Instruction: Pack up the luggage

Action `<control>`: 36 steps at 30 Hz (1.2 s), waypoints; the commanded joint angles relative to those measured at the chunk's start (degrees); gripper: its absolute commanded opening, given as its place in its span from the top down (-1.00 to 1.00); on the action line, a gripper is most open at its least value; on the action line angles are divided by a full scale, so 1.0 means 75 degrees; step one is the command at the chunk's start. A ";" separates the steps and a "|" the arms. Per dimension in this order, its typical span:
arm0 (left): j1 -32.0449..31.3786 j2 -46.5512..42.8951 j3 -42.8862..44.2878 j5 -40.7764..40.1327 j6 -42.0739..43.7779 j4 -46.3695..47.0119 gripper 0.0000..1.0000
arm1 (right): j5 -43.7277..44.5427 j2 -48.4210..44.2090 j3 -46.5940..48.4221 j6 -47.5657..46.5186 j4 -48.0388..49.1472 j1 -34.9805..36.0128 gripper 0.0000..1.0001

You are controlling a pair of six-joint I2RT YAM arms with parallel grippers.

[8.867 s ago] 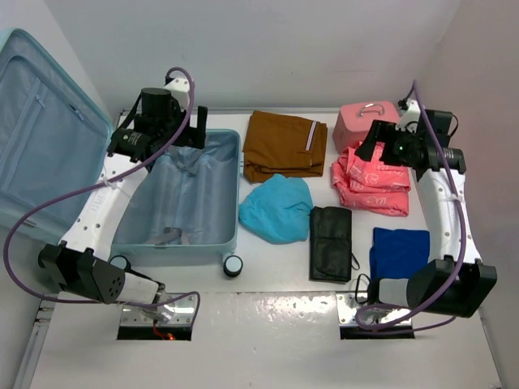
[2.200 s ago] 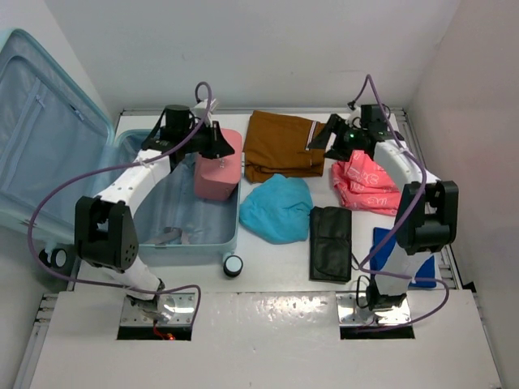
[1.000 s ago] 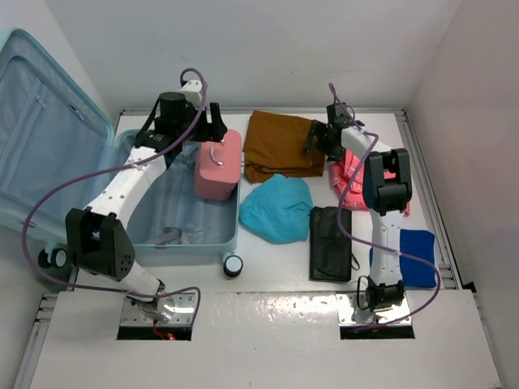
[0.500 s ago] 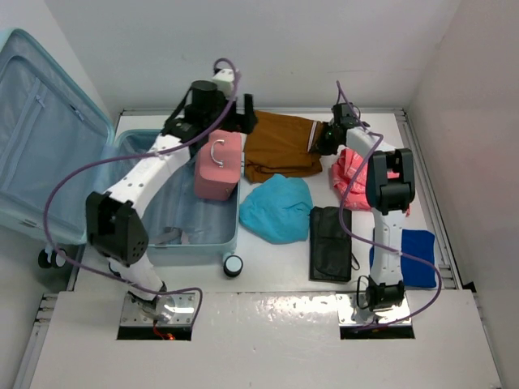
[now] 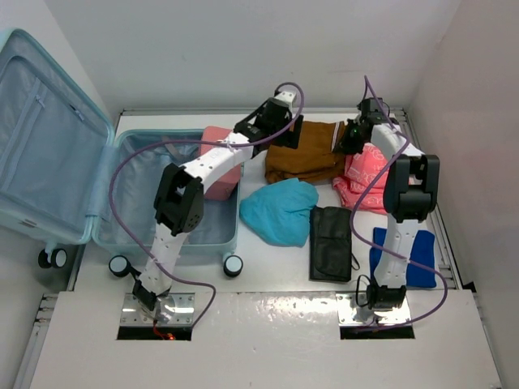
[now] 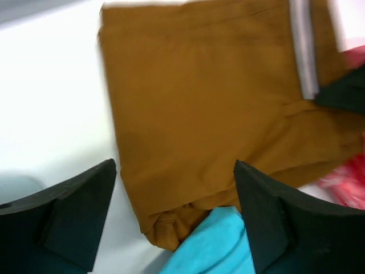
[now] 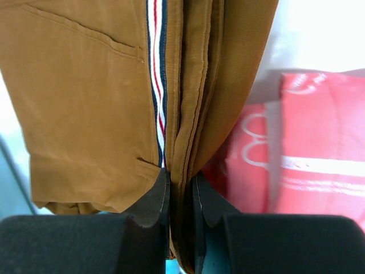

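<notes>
The luggage (image 5: 166, 212) lies open on the left, its lid (image 5: 49, 138) leaning back beside it, and a small pink case (image 5: 217, 166) stands in its far right corner. Folded brown trousers (image 5: 312, 158) lie behind a teal cloth (image 5: 280, 209). My right gripper (image 5: 349, 139) is shut on the trousers' right edge; the wrist view shows the folded layers (image 7: 85, 103) pinched in that gripper (image 7: 181, 194). My left gripper (image 5: 285, 134) hovers open over the trousers' left end (image 6: 211, 103), empty (image 6: 177, 222), fingers (image 6: 85, 211) wide.
A pink-red printed garment (image 5: 369, 174) lies right of the trousers, touching them (image 7: 319, 142). A black pouch (image 5: 331, 241) and a dark blue cloth (image 5: 401, 255) lie nearer the arm bases. White walls close in the back and right.
My left arm has swung right, from the pink case in the luggage to above the trousers. My right gripper has shut on the trousers' edge and drawn them a little to the right.
</notes>
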 commanded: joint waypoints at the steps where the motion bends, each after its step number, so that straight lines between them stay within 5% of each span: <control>1: -0.0132 0.0248 0.0456 -0.0591 -0.0395 -0.0156 -0.73 | 0.0305 -0.0437 0.0048 -0.0060 0.0005 0.0044 1.00; 7: -0.0132 0.0915 0.0456 -0.1188 -0.0746 -0.0297 -0.30 | 0.0435 -0.0506 0.0002 0.0010 -0.0065 0.0068 1.00; 15: -0.0273 0.1595 0.0771 -0.2419 -0.0747 -0.0227 -0.30 | 0.0342 -0.0623 -0.0150 0.0010 0.0028 0.0068 1.00; 32: 0.0137 0.2428 0.0866 -0.1529 -0.1439 -0.0156 -0.53 | 0.0306 -0.0753 -0.0209 -0.0330 -0.0042 0.0103 1.00; 36: 0.0137 0.2511 0.0702 -0.0956 -0.1439 -0.0156 -0.14 | 0.0248 -0.0694 -0.0092 -0.0341 -0.0112 0.0161 1.00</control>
